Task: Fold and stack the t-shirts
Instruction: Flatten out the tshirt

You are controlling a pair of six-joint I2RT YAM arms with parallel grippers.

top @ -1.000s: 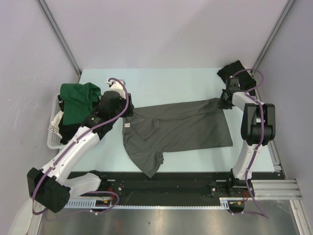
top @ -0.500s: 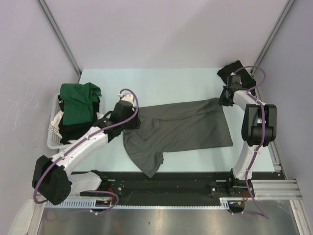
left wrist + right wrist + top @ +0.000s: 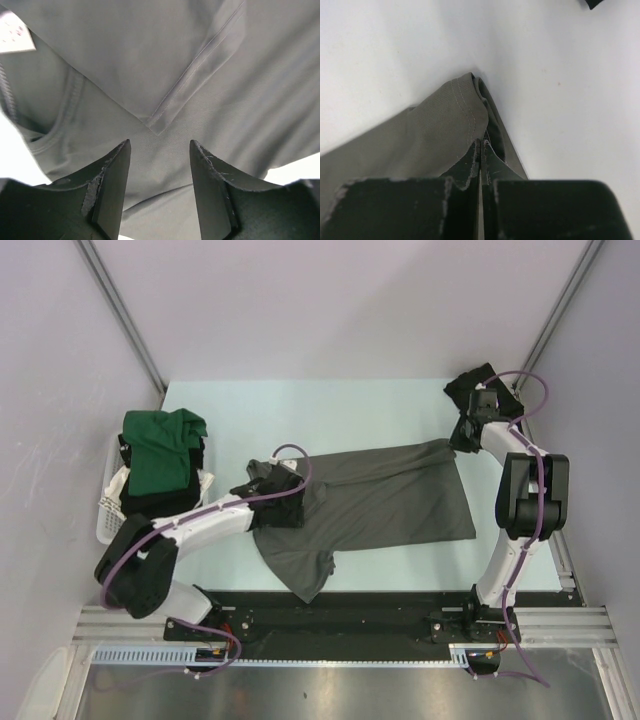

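Left gripper (image 3: 160, 147) came down from higher up, now over dark charcoal grey cloth t-shirt (image 3: 390, 502) lying flat on pale blue table (image 3: 330, 410); fingers spread, nothing held. Right gripper (image 3: 481, 145) pressed together, pinching shirt's far-right corner. Judgement: fold 1 starting.

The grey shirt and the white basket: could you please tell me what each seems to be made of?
Grey shirt: soft matte cloth, probably a cotton knit; it wrinkles, drapes and shows stitched hems. Basket: white, likely hard plastic, judging by its smooth slatted wall.
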